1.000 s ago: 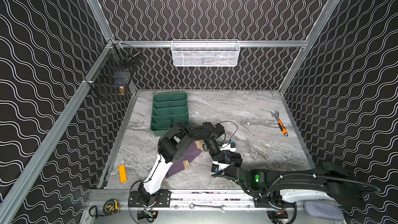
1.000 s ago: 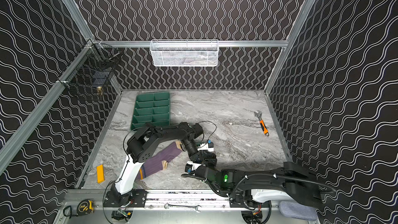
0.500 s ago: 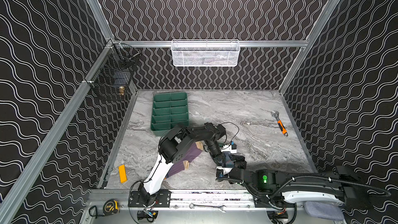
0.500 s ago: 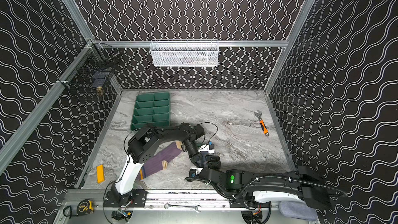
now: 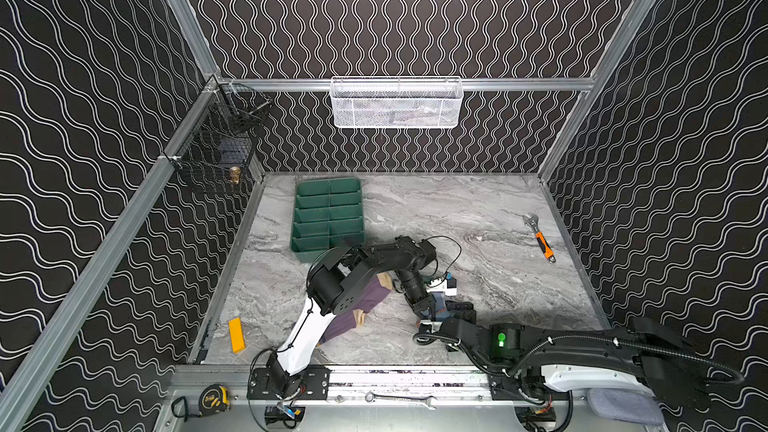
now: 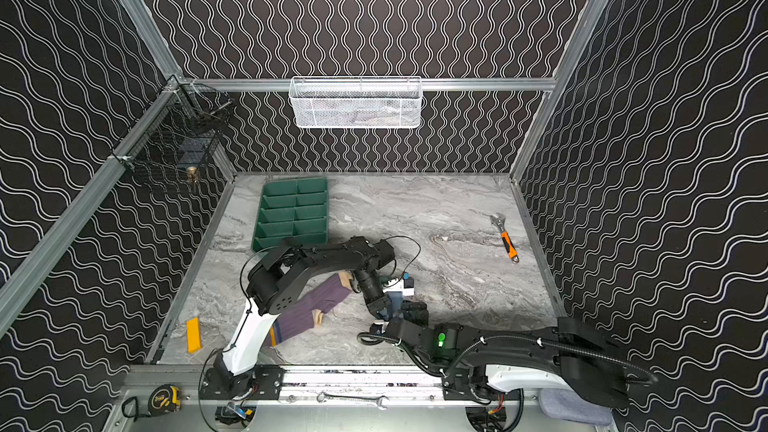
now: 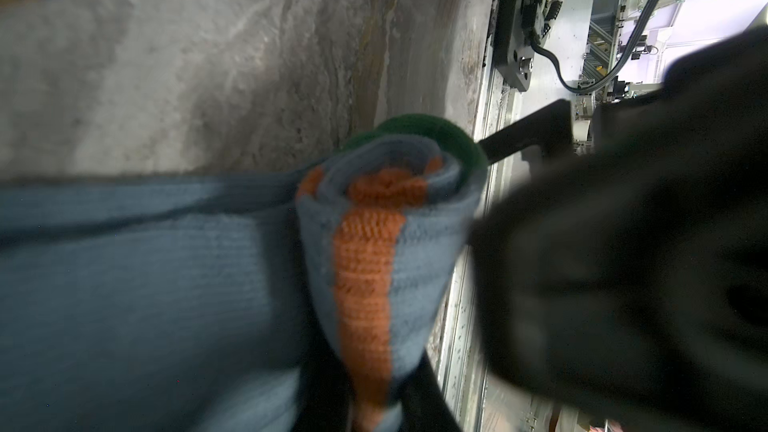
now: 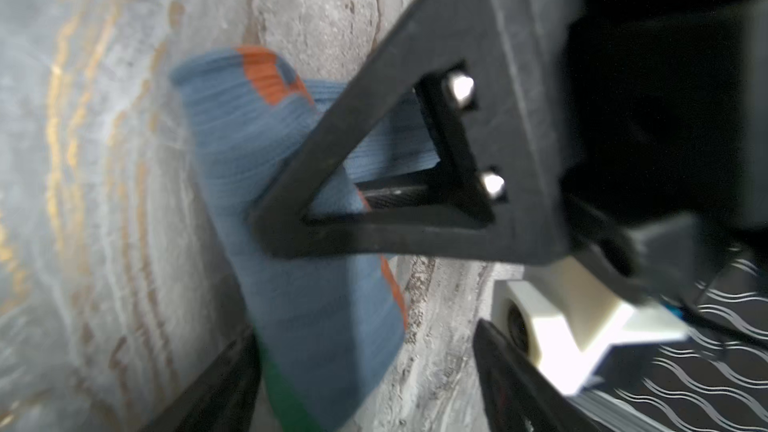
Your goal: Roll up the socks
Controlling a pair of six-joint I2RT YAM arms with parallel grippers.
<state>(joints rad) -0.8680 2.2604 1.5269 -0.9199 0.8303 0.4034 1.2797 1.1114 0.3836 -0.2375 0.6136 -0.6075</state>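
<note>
The blue sock (image 7: 374, 243) with an orange stripe and green toe is partly wound into a roll, its flat part trailing on the marble table (image 5: 478, 209). My left gripper (image 7: 370, 401) is shut on the roll's end; both top views show it pointing down at the blue sock (image 5: 441, 304) (image 6: 397, 300). My right gripper (image 8: 365, 388) stands open, with the blue sock (image 8: 291, 284) against one of its fingers and a gap to the other. Under the left arm lies the purple sock (image 5: 372, 297) (image 6: 316, 305), flat and partly hidden.
A green compartment tray (image 5: 328, 214) stands behind the left arm. An orange-handled wrench (image 5: 540, 238) lies at the right, a yellow block (image 5: 236, 334) at the front left. A white mesh basket (image 5: 395, 101) hangs on the back wall. A grey pad (image 5: 623, 407) sits off the front right.
The right arm has stretched lower along the front edge, and its gripper has shifted slightly right beside the blue sock. The left gripper keeps its hold and has hardly moved.
</note>
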